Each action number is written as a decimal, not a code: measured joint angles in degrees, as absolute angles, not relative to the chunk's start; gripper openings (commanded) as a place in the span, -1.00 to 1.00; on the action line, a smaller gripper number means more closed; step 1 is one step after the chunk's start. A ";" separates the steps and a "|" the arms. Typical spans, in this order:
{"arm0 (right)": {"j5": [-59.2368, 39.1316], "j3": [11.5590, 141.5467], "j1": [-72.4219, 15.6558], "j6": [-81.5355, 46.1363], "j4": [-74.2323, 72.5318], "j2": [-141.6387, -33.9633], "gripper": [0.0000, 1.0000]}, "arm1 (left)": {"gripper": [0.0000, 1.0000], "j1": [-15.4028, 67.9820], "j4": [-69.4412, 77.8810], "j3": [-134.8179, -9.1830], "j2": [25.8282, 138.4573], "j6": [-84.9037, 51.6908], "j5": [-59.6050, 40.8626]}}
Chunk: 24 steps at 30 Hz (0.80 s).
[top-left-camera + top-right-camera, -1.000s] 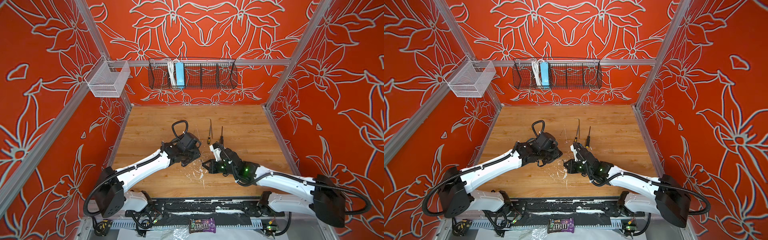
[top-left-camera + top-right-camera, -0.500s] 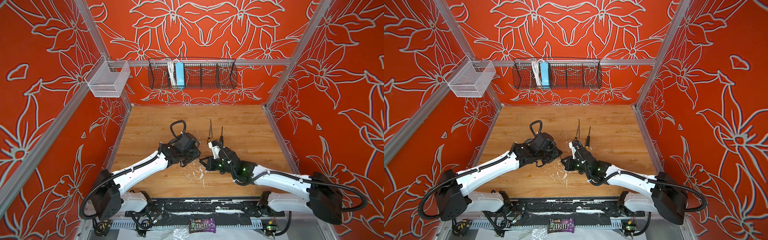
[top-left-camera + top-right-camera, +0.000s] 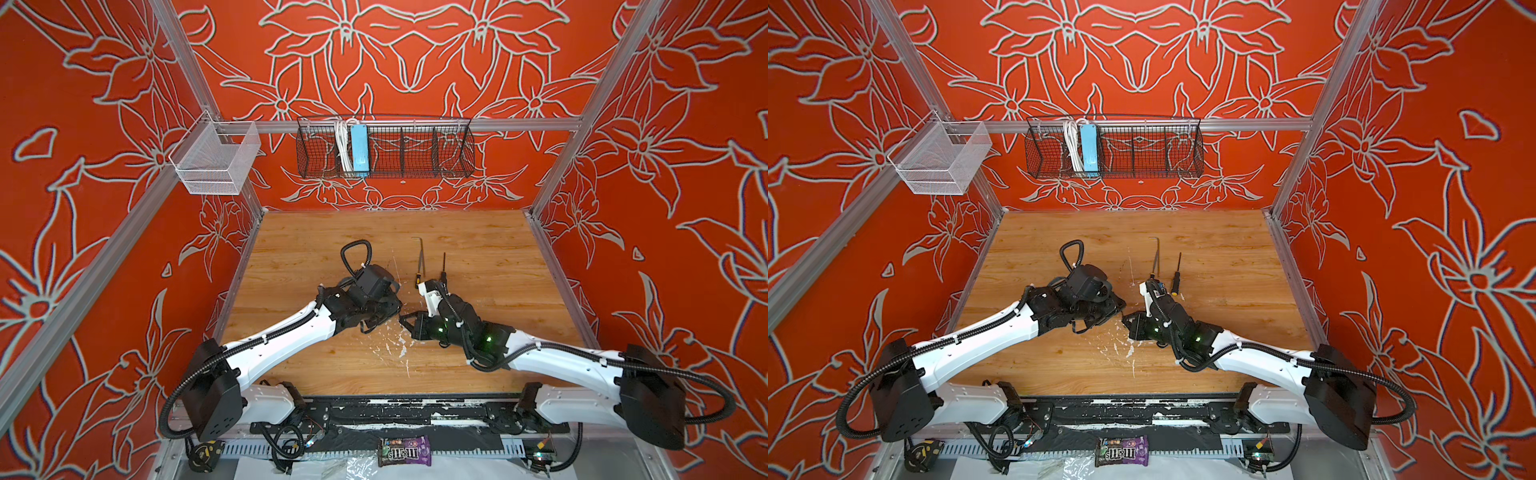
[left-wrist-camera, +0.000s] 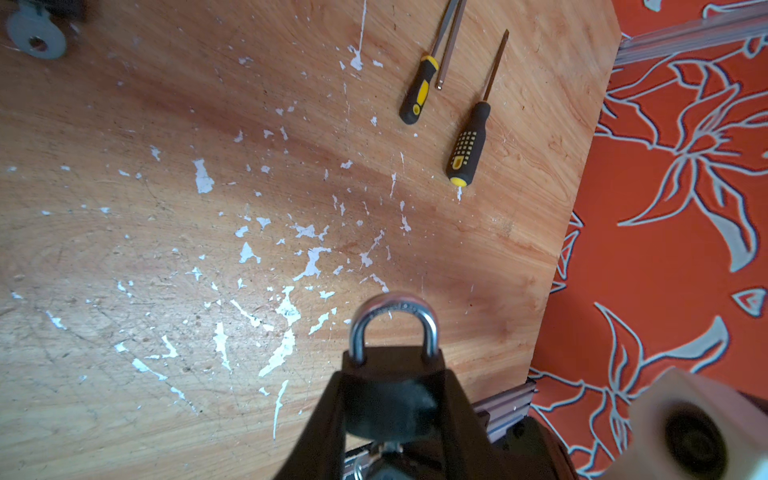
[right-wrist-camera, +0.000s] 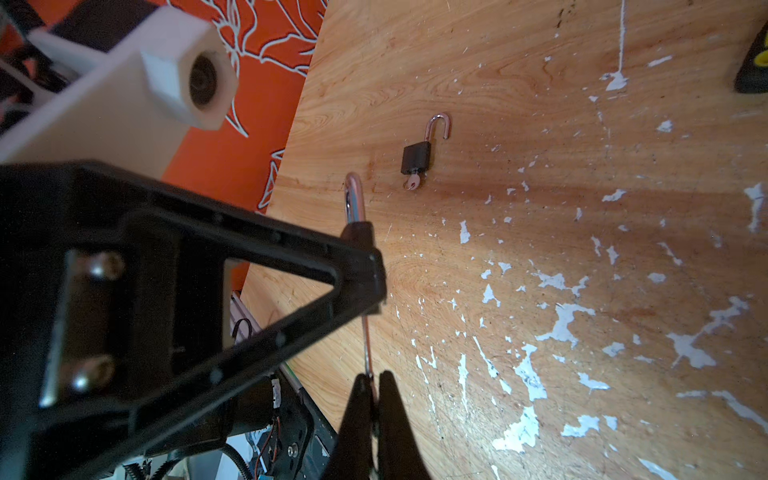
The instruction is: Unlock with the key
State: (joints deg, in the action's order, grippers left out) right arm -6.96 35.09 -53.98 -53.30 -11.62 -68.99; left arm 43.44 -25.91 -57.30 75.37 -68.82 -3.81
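1. Nearest the camera in both top views, a candy packet (image 3: pixel 404 452) lies in front of the rail that carries both arms.
2. The left arm (image 3: pixel 286 336) rises from its base at the near left and stretches diagonally toward the middle of the table (image 3: pixel 498 291), with its wrist bent inward.
3. The right arm (image 3: pixel 561 361) runs low from the near right, its forearm reaching left so that the two arms meet tip to tip.
4. The left gripper (image 3: pixel 395 307) is clamped on the black body of a padlock (image 4: pixel 392 370). The silver shackle sticks out past the fingertips with both legs seated in the body.
5. The right gripper (image 5: pixel 374 376) is clenched on a thin key (image 5: pixel 367 345). The key points at the base of the padlock, but its far end is hidden behind the left gripper's finger, so I cannot tell whether it sits in the keyhole.
6. Both grippers hang above a paint-flecked patch of the table.
7. In the right wrist view, a second padlock (image 5: pixel 415 156) lies flat on the table beyond them, with its shackle swung open and a key in its base.
8. Farther back lie two screwdrivers (image 4: pixel 467 141) and a hex key (image 4: pixel 446 45), side by side.
9. On the back wall hangs a wire basket (image 3: pixel 415 145), and a mesh basket (image 3: pixel 216 166) hangs at the left corner.
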 measured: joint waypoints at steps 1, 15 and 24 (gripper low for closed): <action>-7.40 35.09 -53.74 -53.56 -11.81 -68.99 -1.00 | -1.00 43.44 -25.85 -57.30 75.37 -68.64 -3.84; -19.09 34.98 -47.68 -55.79 -14.63 -69.67 -1.00 | -1.00 43.07 -25.47 -57.47 74.41 -63.96 -4.45; -22.04 37.60 -46.26 -53.12 -10.68 -69.78 -1.00 | -1.00 43.59 -28.03 -59.72 74.96 -61.73 -4.69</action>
